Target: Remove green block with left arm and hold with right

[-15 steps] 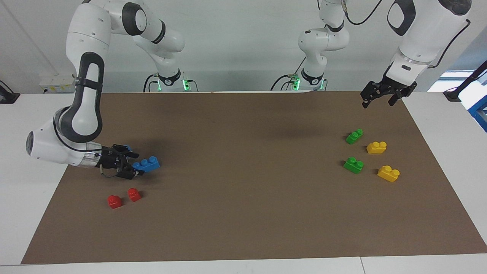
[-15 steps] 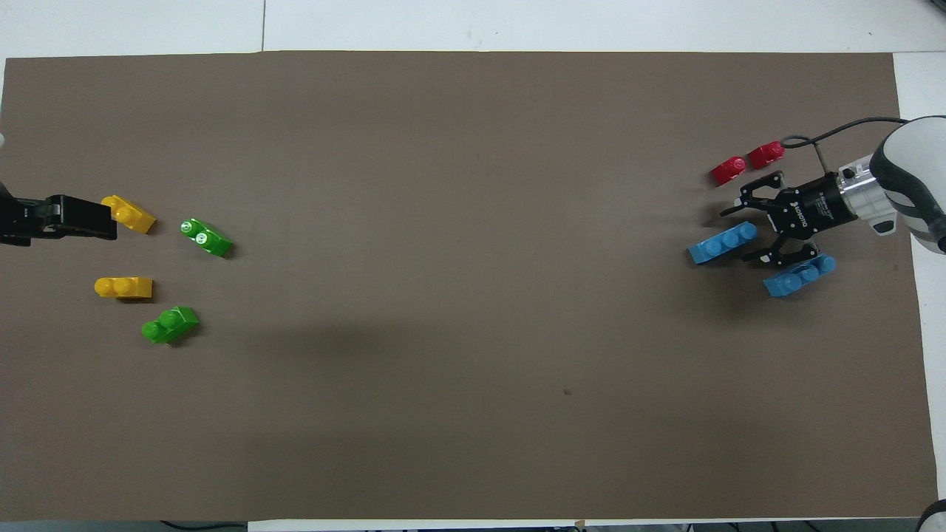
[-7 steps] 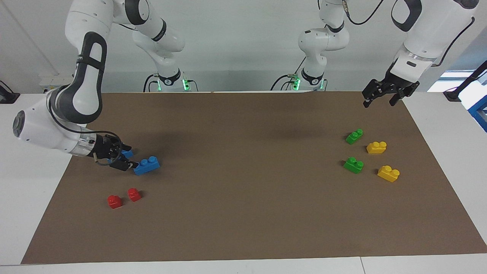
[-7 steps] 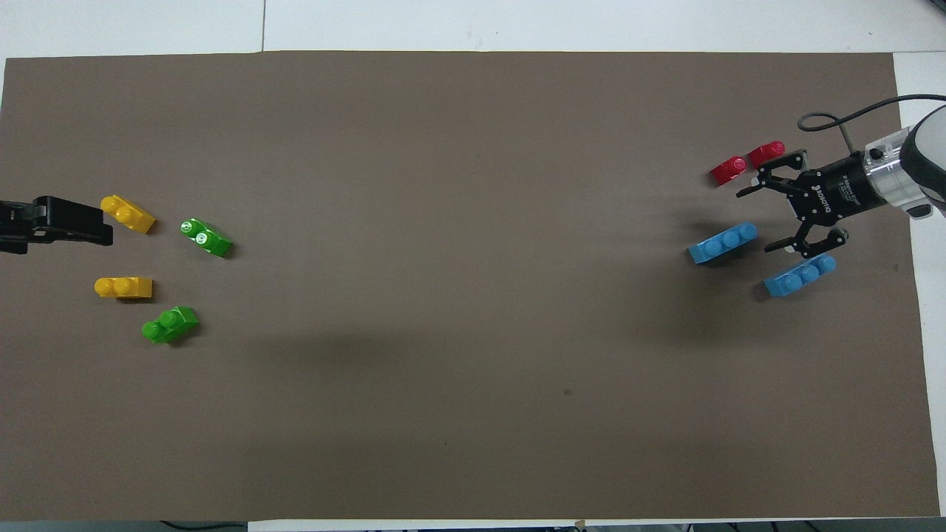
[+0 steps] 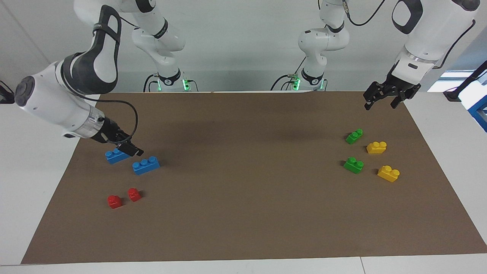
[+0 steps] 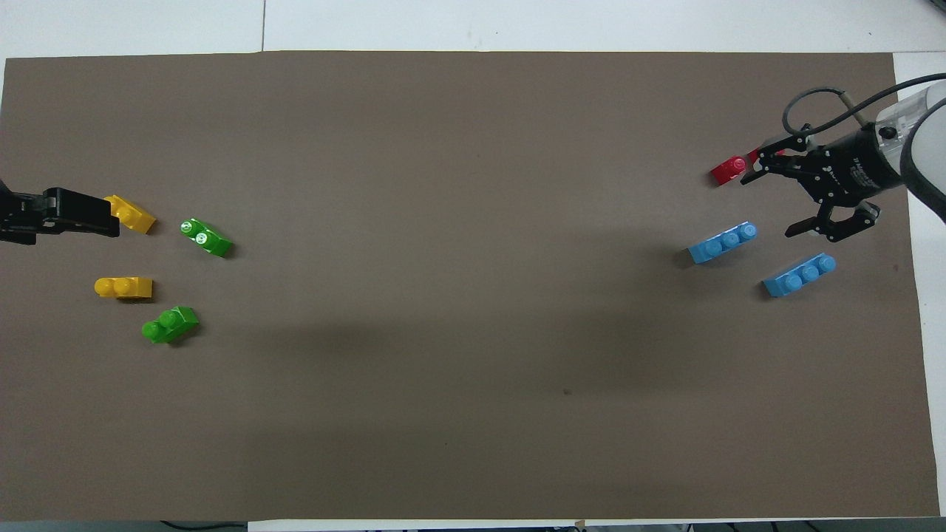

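White arms with black joint bands; black linkage grippers; looping black cable; green lights at bases.

1 red block half-hidden under right claw

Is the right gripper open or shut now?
Open: the right gripper hangs with jaws spread and nothing between them, over the mat.

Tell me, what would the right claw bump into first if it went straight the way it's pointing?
Probably the blue brick that lies farther from the robots. The open right claw slants down toward it, though depth is hard to judge.
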`<state>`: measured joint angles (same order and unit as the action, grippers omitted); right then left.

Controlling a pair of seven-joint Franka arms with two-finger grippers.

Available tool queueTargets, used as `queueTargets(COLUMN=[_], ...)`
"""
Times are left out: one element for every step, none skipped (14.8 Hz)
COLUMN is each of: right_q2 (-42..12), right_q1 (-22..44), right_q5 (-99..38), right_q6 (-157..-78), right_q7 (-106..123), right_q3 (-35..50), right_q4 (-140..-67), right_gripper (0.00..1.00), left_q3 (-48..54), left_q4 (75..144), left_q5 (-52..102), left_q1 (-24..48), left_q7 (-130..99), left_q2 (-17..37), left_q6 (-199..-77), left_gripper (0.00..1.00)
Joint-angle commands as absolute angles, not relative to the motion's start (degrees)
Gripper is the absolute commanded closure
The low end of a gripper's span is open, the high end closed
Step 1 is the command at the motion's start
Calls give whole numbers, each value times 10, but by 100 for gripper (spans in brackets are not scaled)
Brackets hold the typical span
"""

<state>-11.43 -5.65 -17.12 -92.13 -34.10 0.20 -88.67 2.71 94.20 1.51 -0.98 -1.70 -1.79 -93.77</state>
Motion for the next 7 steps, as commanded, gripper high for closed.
queueTargets(right_q2=[-89, -78, -67, -57, -46, -34, -23], right_q1=[-28, -19, -15, -7, 2, 12, 24], right_q5=[-114, -105, -95, -87, -77, -61, -46], right_q6=[-912, -912, -911, -898, -892, -889, -888], right_q7=[-260, -228, -220, -216, -213, -196, -173], right_q3=[5, 5, 5, 5, 5, 5, 5], right_q4=[-876, -876, -876, -875, -875, -874, -875], right_gripper=[0, 0, 0, 0, 0, 0, 0], left_q3=[18, 18, 19, 19, 19, 19, 19], left_q4=[934, 934, 935, 935, 935, 935, 936], left_q5=[18, 18, 18, 17, 17, 12, 11], left_q1=[-1, 0, -3, -4, -4, -4, -5], left_q7=[-11, -11, -11, -11, -11, -9, -7], left_q2=[-13, -13, -14, -15, -15, -15, -15], left_q6=[-943, -943, -941, -938, -940, -940, -940], left_gripper=[0, 0, 0, 0, 0, 0, 0])
